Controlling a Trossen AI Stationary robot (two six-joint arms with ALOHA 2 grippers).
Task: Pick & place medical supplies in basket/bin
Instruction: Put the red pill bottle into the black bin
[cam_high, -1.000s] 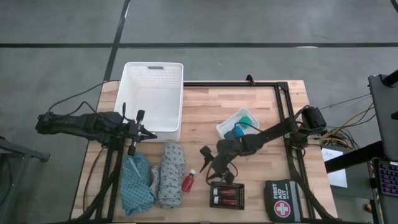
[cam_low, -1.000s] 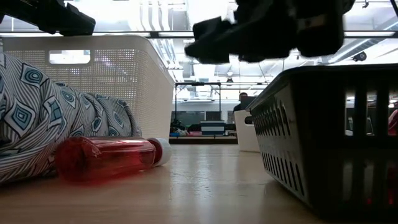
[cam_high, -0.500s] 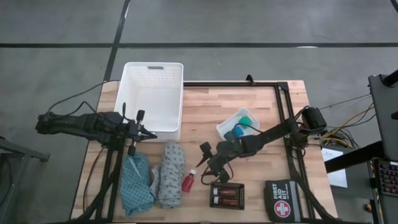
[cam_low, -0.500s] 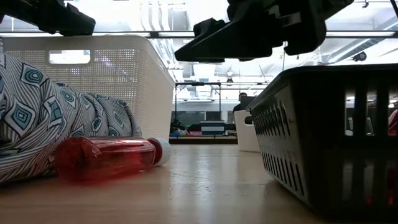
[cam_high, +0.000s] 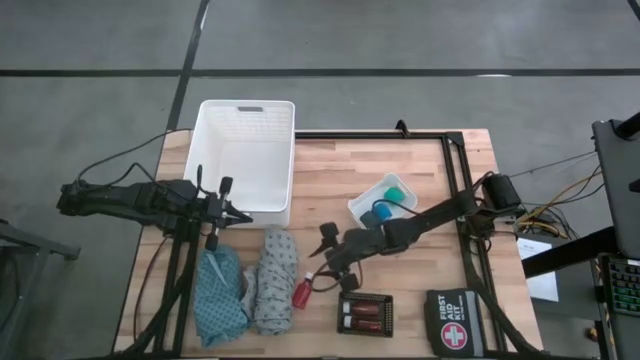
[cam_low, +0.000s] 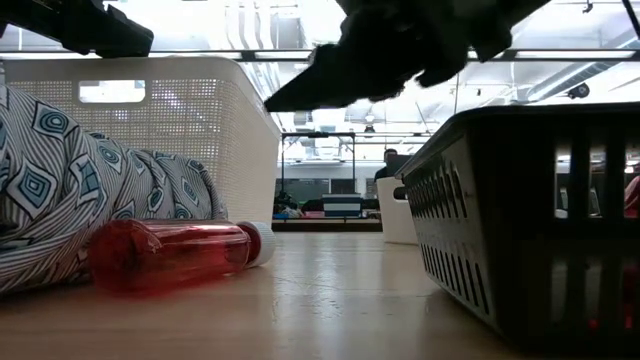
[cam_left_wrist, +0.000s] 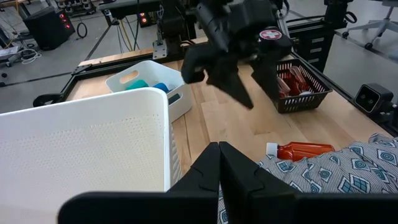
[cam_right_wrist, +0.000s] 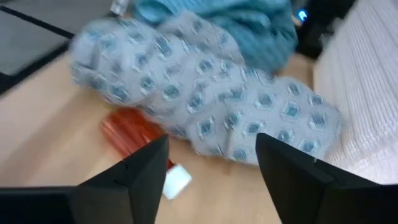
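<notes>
A red bottle (cam_high: 301, 291) lies on the table (cam_high: 330, 180) against the grey cloth (cam_high: 273, 280). The right gripper (cam_high: 318, 266), fingers spread wider than before, has been brought from the black basket (cam_high: 365, 315) to just above the bottle's cap. The left gripper (cam_high: 238, 214) is kept beside the white basket (cam_high: 245, 158), fingers pressed together.

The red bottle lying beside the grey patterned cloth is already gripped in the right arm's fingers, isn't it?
Not gripped. The red bottle lies on the table beside the grey patterned cloth; the right gripper hangs above it, fingers open and empty. The right wrist view shows this.
</notes>
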